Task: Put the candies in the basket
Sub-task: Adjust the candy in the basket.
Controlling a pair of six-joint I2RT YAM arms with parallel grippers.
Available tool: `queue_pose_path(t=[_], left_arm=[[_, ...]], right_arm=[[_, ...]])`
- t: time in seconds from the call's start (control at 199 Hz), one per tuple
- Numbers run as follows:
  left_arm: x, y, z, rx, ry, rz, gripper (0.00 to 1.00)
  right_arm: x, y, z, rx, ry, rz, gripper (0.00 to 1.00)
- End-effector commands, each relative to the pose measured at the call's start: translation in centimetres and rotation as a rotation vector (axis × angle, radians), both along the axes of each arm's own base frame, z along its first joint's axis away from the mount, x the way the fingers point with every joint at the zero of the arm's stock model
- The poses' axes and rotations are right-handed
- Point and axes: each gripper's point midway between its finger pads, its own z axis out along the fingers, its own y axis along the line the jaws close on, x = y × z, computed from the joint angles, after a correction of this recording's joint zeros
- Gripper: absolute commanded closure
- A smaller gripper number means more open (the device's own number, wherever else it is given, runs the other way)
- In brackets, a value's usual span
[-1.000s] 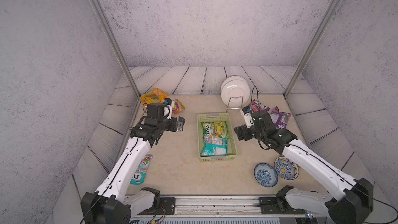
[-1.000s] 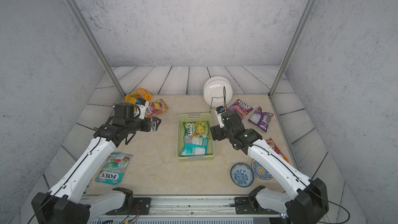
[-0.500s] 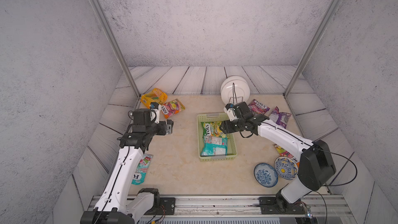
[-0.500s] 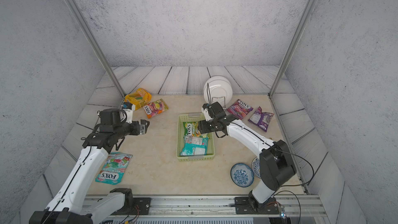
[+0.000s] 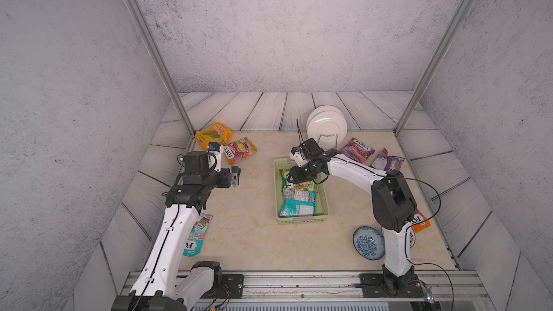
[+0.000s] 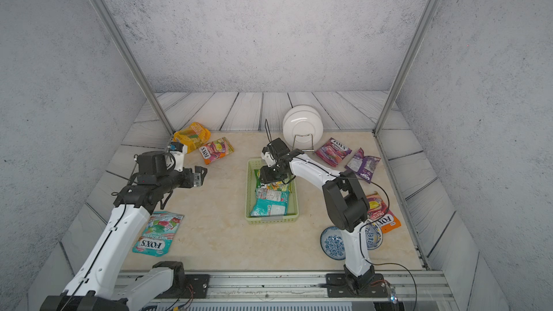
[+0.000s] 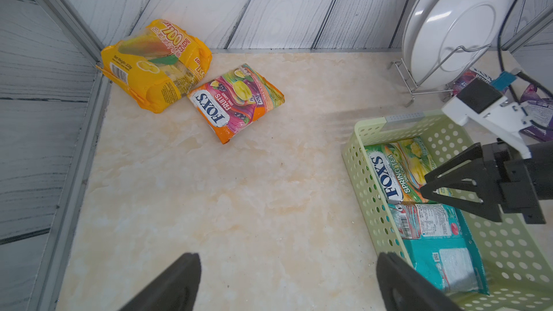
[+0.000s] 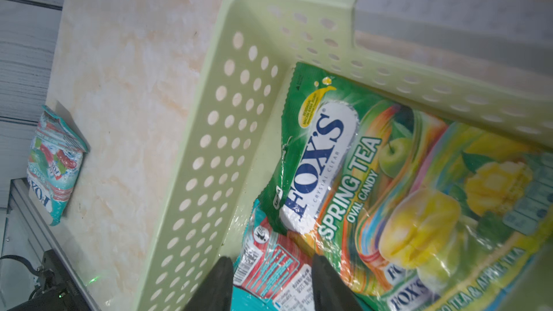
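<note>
The pale green basket [image 5: 302, 219] holds a green FOX'S packet [image 8: 359, 175] and a teal packet [image 5: 297, 204]. My right gripper [image 5: 291, 176] hovers over the basket's far end, open at a narrow gap, with nothing between its fingers [image 8: 223, 279]. My left gripper [image 5: 235, 176] hangs wide open and empty above bare table left of the basket. Loose candies: a yellow-orange bag [image 5: 214, 136] and an orange-pink packet [image 5: 239, 150] at the far left, a teal packet [image 6: 158, 233] beside the left arm, two purple packets [image 5: 357, 149] [image 5: 387, 163] at the far right, and an orange packet [image 6: 381, 212] behind the right arm.
A wire rack with white plates [image 5: 327, 127] stands just behind the basket. A blue-patterned bowl [image 5: 368, 242] lies near the right arm's base, and another [image 6: 372, 236] is half hidden behind it. Metal posts and panelled walls close in the table.
My right arm has swung left from the right side to above the basket's far end, and its jaws have narrowed. My left gripper has drawn back a little leftward, still open.
</note>
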Motion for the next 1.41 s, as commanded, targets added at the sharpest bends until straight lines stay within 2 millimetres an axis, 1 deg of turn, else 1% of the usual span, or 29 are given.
queue_pose_path(t=[0.0, 0.035, 0.106, 0.191, 0.327, 0.423, 0.508, 0.573, 0.679, 0.815, 0.88, 0.931, 0.996, 1.076, 1.172, 1.252, 1.328, 1.403], left_arm=[[0.2, 0.2, 0.9, 0.0, -0.034, 0.006, 0.02], [0.2, 0.1, 0.7, -0.006, -0.029, 0.001, 0.02], [0.1, 0.0, 1.0, -0.016, -0.027, 0.0, 0.02], [0.2, 0.2, 1.2, -0.008, -0.032, 0.005, 0.02], [0.2, -0.1, 0.8, -0.019, -0.028, -0.003, 0.02], [0.1, -0.3, 1.3, -0.025, -0.031, -0.009, 0.02], [0.3, 0.0, 1.0, -0.009, -0.036, 0.001, 0.02], [0.3, -0.2, 0.9, -0.016, -0.029, -0.003, 0.02], [0.2, -0.5, 1.5, -0.031, -0.029, -0.015, 0.02], [0.4, -0.4, 0.7, -0.022, -0.025, -0.007, 0.02], [0.3, -0.6, 1.1, -0.036, -0.022, -0.016, 0.02], [0.3, -0.7, 1.4, -0.038, -0.022, -0.019, 0.02], [0.5, -0.5, 1.3, -0.028, -0.029, -0.01, 0.02], [0.5, -0.5, 0.7, -0.031, -0.02, -0.008, 0.02], [0.3, -0.8, 1.4, -0.048, -0.02, -0.02, 0.02], [0.5, -0.6, 1.3, -0.038, -0.028, -0.012, 0.02], [0.4, -0.6, 0.9, -0.033, -0.026, -0.01, 0.02], [0.2, -0.8, 1.2, -0.043, -0.023, -0.019, 0.02]], right_arm=[[-0.3, 0.8, -1.8, -0.021, 0.05, 0.038, 0.54], [-0.2, 0.9, -2.1, -0.024, 0.062, 0.04, 0.57], [-0.5, 1.3, -2.8, -0.023, 0.091, 0.049, 0.6], [-0.9, 1.6, -3.4, -0.024, 0.102, 0.061, 0.61], [-1.8, 1.8, -4.6, -0.035, 0.129, 0.074, 0.64], [-2.7, 2.2, -4.8, -0.033, 0.141, 0.098, 0.65], [-3.3, 2.5, -5.1, -0.037, 0.145, 0.116, 0.66], [-3.8, 2.6, -5.3, -0.035, 0.162, 0.123, 0.67], [-4.8, 2.8, -5.0, -0.027, 0.183, 0.144, 0.69], [-5.5, 2.7, -5.0, -0.027, 0.173, 0.156, 0.69], [-6.0, 2.7, -4.9, -0.026, 0.197, 0.163, 0.7], [-6.2, 2.7, -4.4, -0.026, 0.194, 0.174, 0.71], [-5.7, 2.4, -3.5, -0.041, 0.154, 0.174, 0.71], [-4.3, 1.9, -2.4, -0.075, 0.086, 0.157, 0.71], [-2.9, 1.6, -1.9, -0.111, 0.046, 0.133, 0.7], [-2.2, 1.7, -2.5, -0.128, 0.046, 0.129, 0.68], [-1.7, 1.7, -3.8, -0.159, 0.064, 0.117, 0.67], [-1.4, 1.9, -4.6, -0.171, 0.079, 0.115, 0.65]])
